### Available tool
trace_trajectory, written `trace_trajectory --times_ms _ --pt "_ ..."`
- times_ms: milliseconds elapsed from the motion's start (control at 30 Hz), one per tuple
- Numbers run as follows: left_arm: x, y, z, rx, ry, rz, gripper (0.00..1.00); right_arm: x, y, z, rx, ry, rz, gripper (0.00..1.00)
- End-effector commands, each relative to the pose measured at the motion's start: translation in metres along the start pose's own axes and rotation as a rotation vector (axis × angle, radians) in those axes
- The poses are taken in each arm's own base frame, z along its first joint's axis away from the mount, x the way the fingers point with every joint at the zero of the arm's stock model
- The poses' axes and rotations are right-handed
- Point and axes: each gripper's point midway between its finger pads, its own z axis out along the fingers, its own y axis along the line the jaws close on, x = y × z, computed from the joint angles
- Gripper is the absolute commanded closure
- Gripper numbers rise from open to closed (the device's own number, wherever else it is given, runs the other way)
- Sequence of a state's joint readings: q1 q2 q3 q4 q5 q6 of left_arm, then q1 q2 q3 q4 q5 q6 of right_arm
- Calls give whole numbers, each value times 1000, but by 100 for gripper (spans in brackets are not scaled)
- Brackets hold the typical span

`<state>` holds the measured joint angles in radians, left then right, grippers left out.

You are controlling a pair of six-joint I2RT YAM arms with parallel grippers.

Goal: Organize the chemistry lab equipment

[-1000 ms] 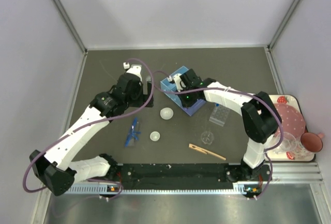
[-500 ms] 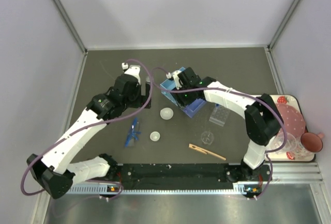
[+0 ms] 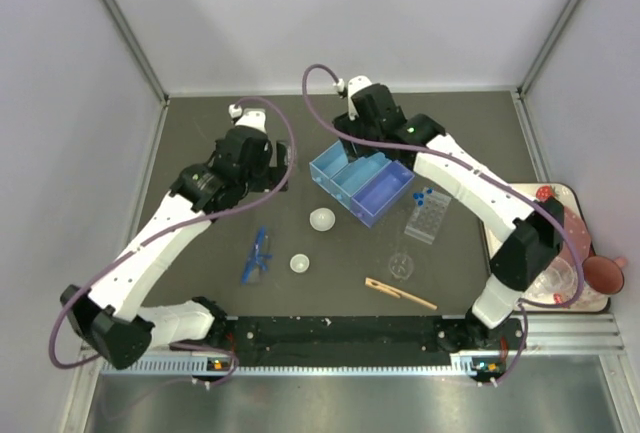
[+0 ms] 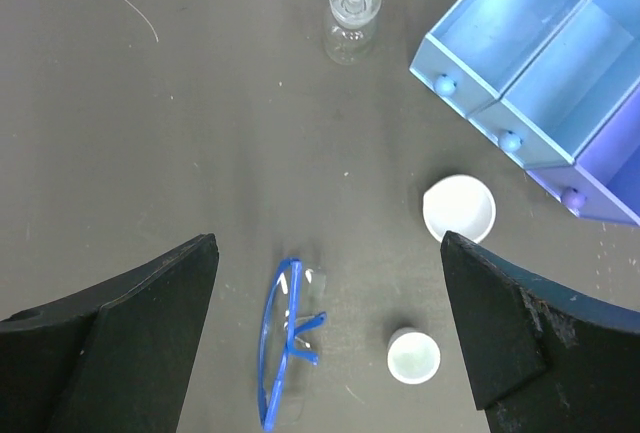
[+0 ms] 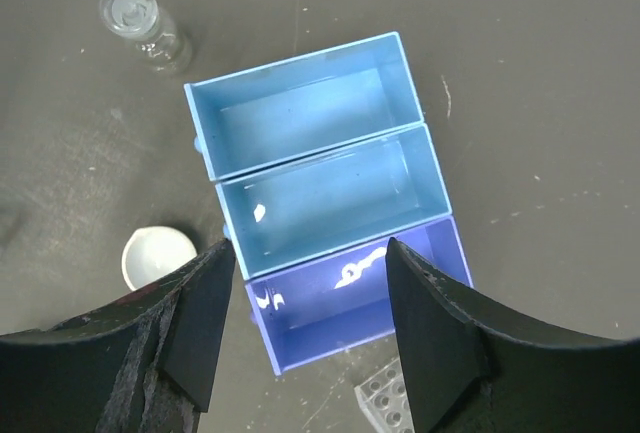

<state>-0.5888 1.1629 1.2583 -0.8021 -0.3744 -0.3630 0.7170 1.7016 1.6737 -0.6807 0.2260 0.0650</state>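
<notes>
Both claws stand with jaws apart and hold nothing. The right claw [image 5: 308,253] hangs above the blue plastic three-compartment box [image 5: 320,203], its jaws partly spread and touching nothing. The box sits on the dark bench [image 3: 200,123] near its centre, slightly toward the far edge. The left claw [image 4: 330,273] is spread wide above the bench to the left of the box, clear of every item.

Under the left claw a slim blue plastic tool [image 4: 285,343] lies flat. Two small round pale dishes [image 4: 459,209] lie to its right, the larger one just beside the box's knobbed side. A tiny clear glass beaker [image 4: 352,15] stands upright near the box's far-left corner.

The clear plastic tube rack [image 3: 424,221] lies just right of the box, with blue-capped tubes [image 3: 424,194] at its far end. A wooden clip [image 3: 400,294] lies toward the near edge.

One second earlier the right claw sat low over the middle of the box. It is now raised and drawn back toward the far edge, leaving most of the box exposed. The box itself has not moved. The left arm has shifted slightly toward the far-left corner.
</notes>
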Motion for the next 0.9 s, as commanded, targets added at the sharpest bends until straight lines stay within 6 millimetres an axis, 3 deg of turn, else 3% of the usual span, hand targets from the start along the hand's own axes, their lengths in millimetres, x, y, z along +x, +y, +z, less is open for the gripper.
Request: trace_trajectory --times_ms 0,200,233,300,333,400,433,467,500,533,567,667,867 --pt "-25 0 26 -18 -11 -45 1 -29 -21 -54 63 -97 88 37" --pt "-36 12 88 -36 68 -136 2 -15 -20 -90 13 -129 156 37" --pt "-47 12 93 -38 50 -143 2 -12 -19 -95 2 -136 166 37" --pt "-44 13 121 -38 100 -165 2 -2 -17 -102 -18 -141 170 37" --pt "-59 9 126 -23 86 -190 3 2 -16 -104 -27 -140 176 37" --pt "-52 7 157 -32 149 -190 5 13 -11 -105 -45 -128 170 37" --pt "-67 3 160 -25 139 -192 6 17 -9 -104 -50 -122 173 37" --pt "-55 -1 183 -31 195 -179 7 28 -7 -100 -55 -98 166 37" --pt "-55 -3 190 -27 213 -173 7 31 -7 -100 -57 -93 164 37" --pt "-67 -8 194 -16 198 -181 7 34 -6 -99 -55 -87 163 37" --pt "-53 -8 211 -29 244 -177 7 42 -6 -95 -49 -70 162 37" --pt "-45 -13 232 -25 271 -179 7 51 -3 -91 -59 -51 161 37" --pt "-15 -16 250 -29 349 -183 8 61 1 -81 -62 -22 151 37"
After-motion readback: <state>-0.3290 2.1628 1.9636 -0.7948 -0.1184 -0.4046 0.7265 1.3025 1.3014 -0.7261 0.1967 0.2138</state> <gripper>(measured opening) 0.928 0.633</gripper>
